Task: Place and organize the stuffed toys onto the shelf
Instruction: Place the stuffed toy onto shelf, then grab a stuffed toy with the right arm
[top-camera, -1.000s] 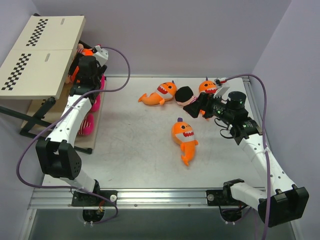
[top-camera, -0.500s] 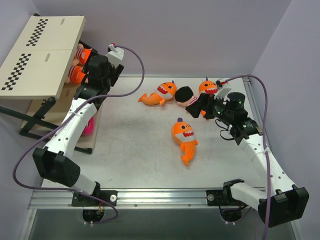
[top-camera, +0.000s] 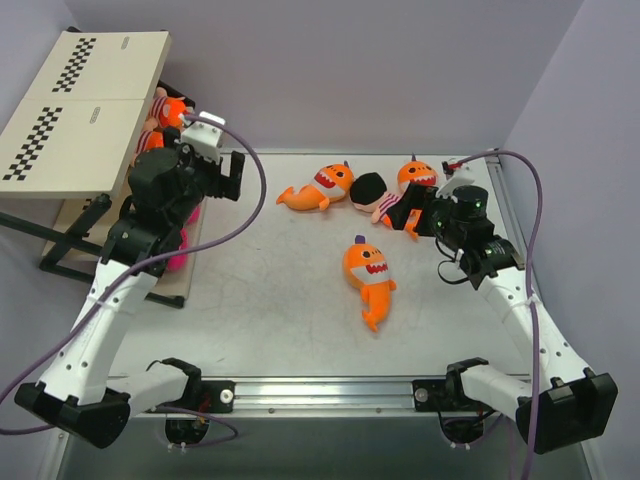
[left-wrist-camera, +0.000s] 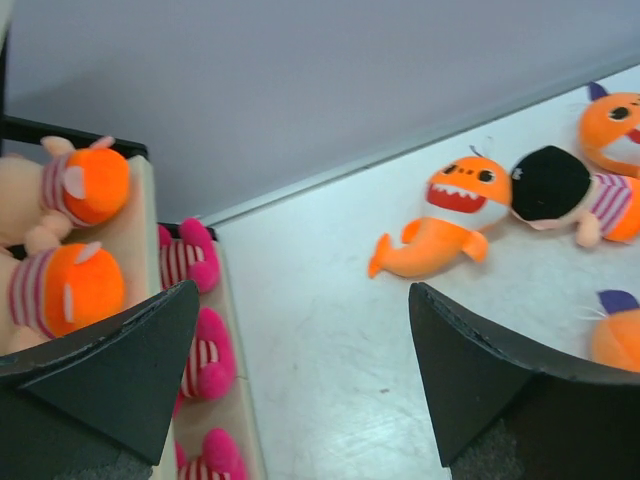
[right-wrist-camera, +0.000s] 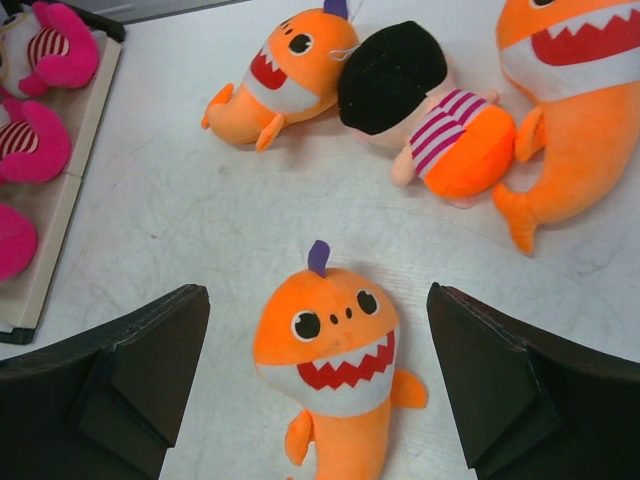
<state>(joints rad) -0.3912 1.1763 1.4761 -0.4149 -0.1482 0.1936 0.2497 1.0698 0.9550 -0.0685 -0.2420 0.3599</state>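
From above, the shelf (top-camera: 85, 100) stands at the table's far left. A few stuffed toys show on its boards: orange-ended dolls (top-camera: 168, 106) peeping out under the checkered top, and pink toys (top-camera: 178, 250) on the lowest board. The left gripper (top-camera: 234, 176) hangs just beside the shelf with its fingers spread and nothing in them. Four toys lie on the table (top-camera: 270, 300). The far shark (top-camera: 320, 187), the black-headed doll (top-camera: 373, 192) and the right shark (top-camera: 413, 175) make a row near the back, and the middle shark (top-camera: 367, 272) lies apart, nearer the arms. The right gripper (top-camera: 415, 212) sits just beside the doll, released and empty.

The left wrist view shows both fingers (left-wrist-camera: 130, 370) wide apart around bare table. Two orange-ended dolls (left-wrist-camera: 75, 185) rest on an upper board at left. Three pink toys (left-wrist-camera: 205, 355) line the board below. The far shark (left-wrist-camera: 450, 215) and the doll (left-wrist-camera: 570, 195) lie ahead on the right.

In the right wrist view the fingers (right-wrist-camera: 500, 380) also stand wide. The middle shark (right-wrist-camera: 330, 350) lies face up on the table between them, ungripped. The far shark (right-wrist-camera: 285, 75), the doll (right-wrist-camera: 430, 115) and the right shark (right-wrist-camera: 575, 90) lie beyond it. The pink toys (right-wrist-camera: 35, 135) are at the left edge.
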